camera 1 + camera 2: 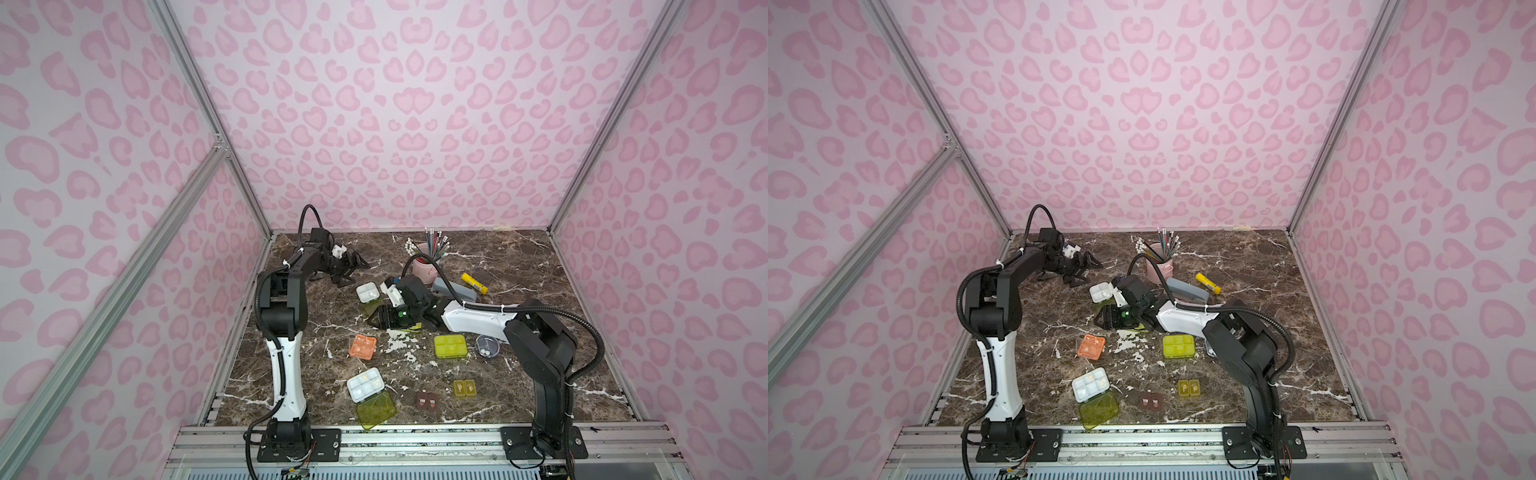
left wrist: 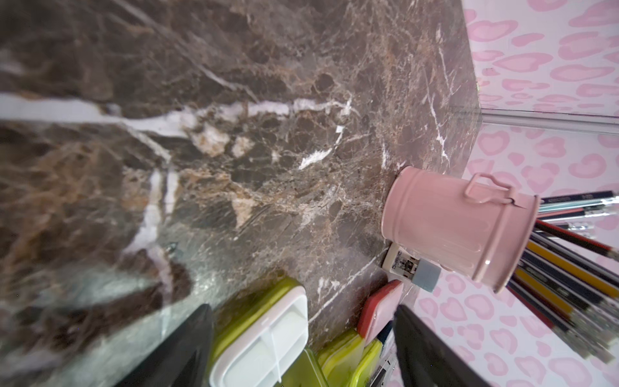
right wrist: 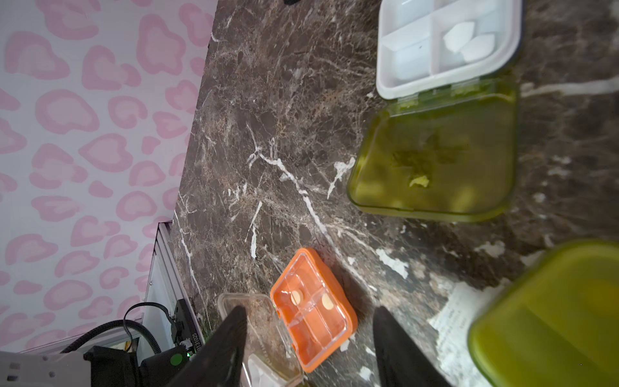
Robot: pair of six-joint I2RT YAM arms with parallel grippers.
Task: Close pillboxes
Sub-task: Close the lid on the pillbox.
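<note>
Marble tabletop point(image 1: 519, 257), strewn with pillboxes point(image 1: 368, 292): two white trays point(image 1: 365, 384) open, one yellow-green case point(image 1: 450, 346) shut, one each orange box point(image 1: 363, 347), olive box point(image 1: 464, 387), brown box point(image 1: 428, 401), round blue box point(image 1: 487, 346). Light, stiff, slick plastic is judged; lids are best pushed at free edges. Left gripper point(image 1: 353, 266) and right gripper point(image 1: 374, 319) are held parted, empty.

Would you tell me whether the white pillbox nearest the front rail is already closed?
No, the white pillbox lies open, its yellow-green lid folded out flat beside it.

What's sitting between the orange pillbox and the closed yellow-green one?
No box; between the orange pillbox and the yellow-green pillbox lies marble table with white patches, in both top views.
</note>
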